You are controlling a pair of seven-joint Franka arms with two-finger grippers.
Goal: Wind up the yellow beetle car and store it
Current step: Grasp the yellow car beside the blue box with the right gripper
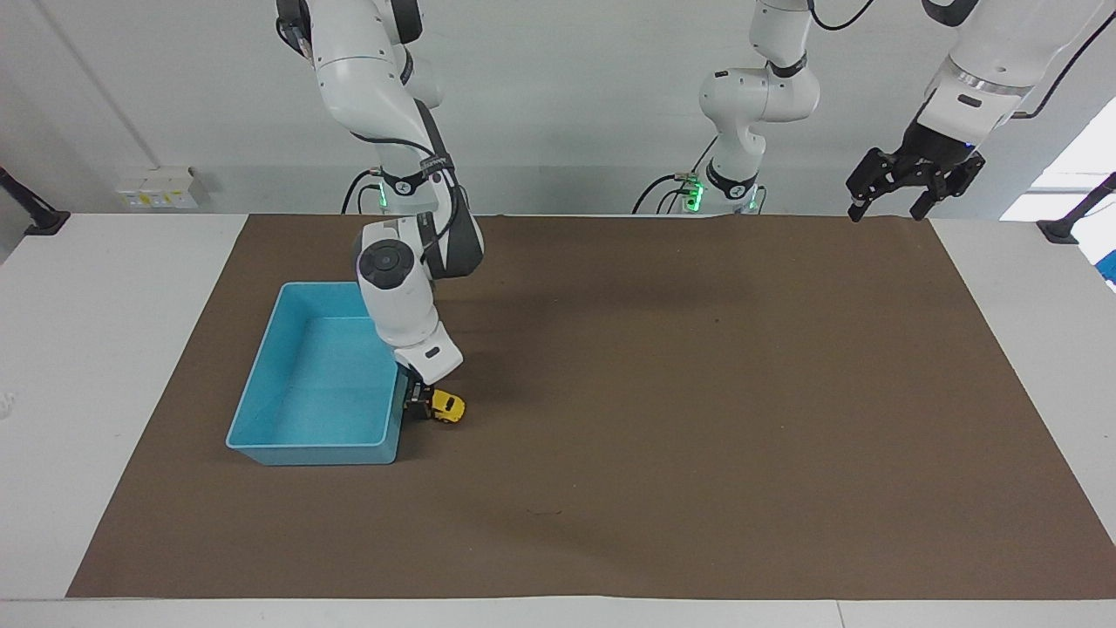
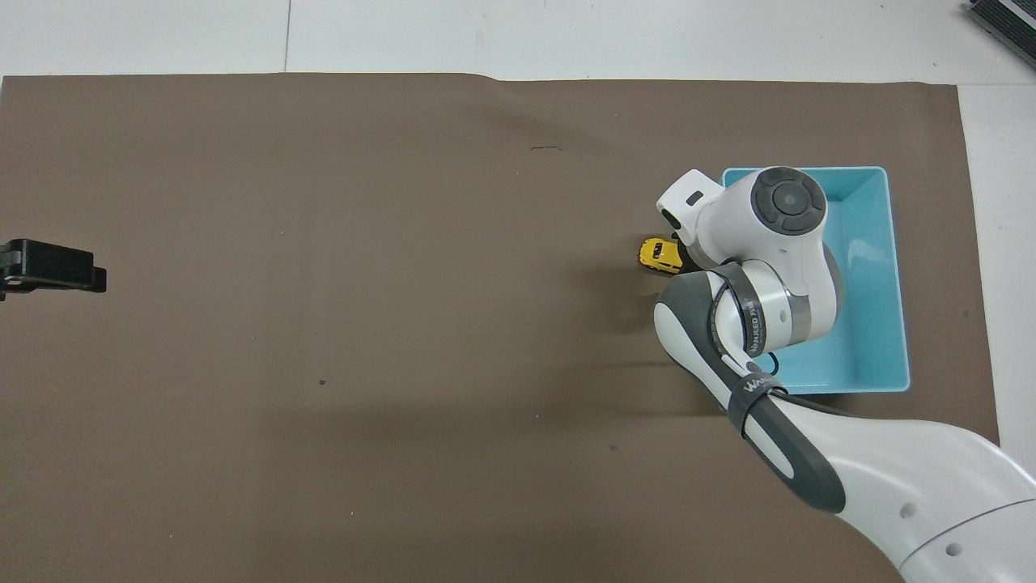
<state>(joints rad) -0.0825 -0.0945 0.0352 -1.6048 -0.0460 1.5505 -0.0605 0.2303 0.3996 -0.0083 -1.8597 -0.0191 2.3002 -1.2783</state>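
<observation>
Your right end effector (image 1: 425,405) sits down at the yellow beetle car (image 1: 448,406); grip I cannot tell. Left end effector (image 1: 889,192) hangs open.

Two glossy white robot arms with rounded housings, one carrying dark grey shell panels, a round dark grey joint cap (image 1: 381,262) and a dark band lettered in white (image 2: 753,317). Thin black cables loop along the white links. Green indicator lights glow at each base (image 1: 694,194). A silver ring tops the wrist above the left arm's black, open-linked jaws.
</observation>
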